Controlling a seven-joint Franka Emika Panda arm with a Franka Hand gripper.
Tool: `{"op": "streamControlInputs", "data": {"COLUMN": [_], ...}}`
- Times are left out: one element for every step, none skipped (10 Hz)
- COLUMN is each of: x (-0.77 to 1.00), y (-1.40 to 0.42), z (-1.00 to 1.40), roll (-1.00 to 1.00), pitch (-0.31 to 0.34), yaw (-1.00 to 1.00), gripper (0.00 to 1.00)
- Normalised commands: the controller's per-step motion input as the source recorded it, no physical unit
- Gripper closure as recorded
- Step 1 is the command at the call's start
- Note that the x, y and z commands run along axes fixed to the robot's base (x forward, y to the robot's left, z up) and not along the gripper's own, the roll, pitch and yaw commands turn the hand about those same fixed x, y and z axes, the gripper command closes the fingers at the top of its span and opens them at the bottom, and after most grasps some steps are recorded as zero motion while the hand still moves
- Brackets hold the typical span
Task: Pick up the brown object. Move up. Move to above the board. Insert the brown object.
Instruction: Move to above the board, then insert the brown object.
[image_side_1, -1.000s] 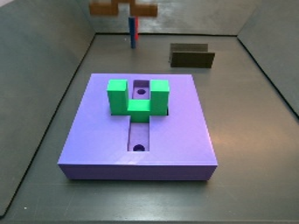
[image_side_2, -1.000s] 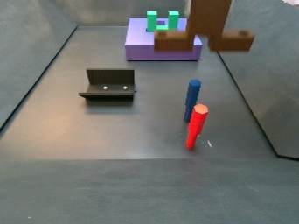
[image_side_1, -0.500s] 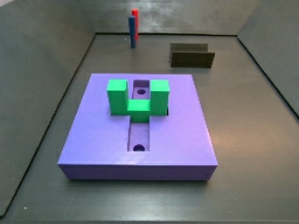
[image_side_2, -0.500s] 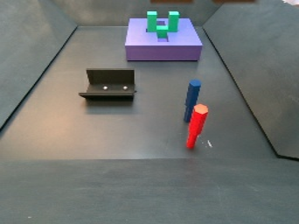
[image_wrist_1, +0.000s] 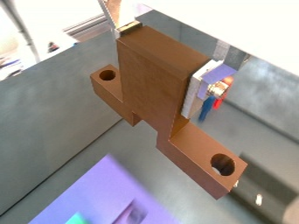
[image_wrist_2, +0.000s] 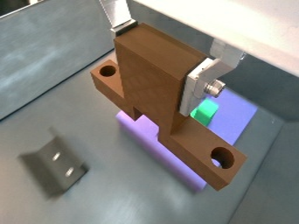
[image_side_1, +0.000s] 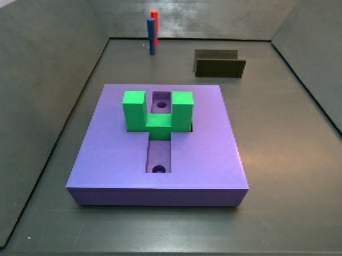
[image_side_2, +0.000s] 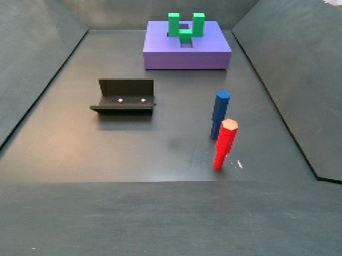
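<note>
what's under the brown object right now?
The gripper, out of both side views, holds the brown object high; below show the board, green block and floor. The groove is bare beside the green block.

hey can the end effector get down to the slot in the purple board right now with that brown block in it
Probably yes. The end effector grips the brown block by its post, high above the floor. In both side views the board has open space above it, and its slot lies bare beside the green block.
</note>
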Motion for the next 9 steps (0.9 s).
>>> {"op": "streamControlInputs", "data": {"x": [0.37,0.39,0.3,0.0,-0.02,0.0,-0.04,-0.03,-0.05], "y": [-1.4,-1.4,-0.93,-0.04,-0.16,-0.05,0.0,0.0,-0.04], "z": [0.2,0.2,0.14,0.0,-0.46,-0.66,-0.82,-0.53,-0.04], "roll": [0.0,0.02,0.02,0.0,0.0,-0.03,0.0,0.0,0.0], "pitch": [0.148,0.143,0.145,0.0,-0.22,-0.237,0.0,0.13,-0.004], "yaw": [0.01,0.01,0.01,0.0,-0.77,-0.97,-1.0,-1.0,-0.15], "gripper": [1.0,1.0,1.0,1.0,1.0,1.0,1.0,1.0,1.0]}}
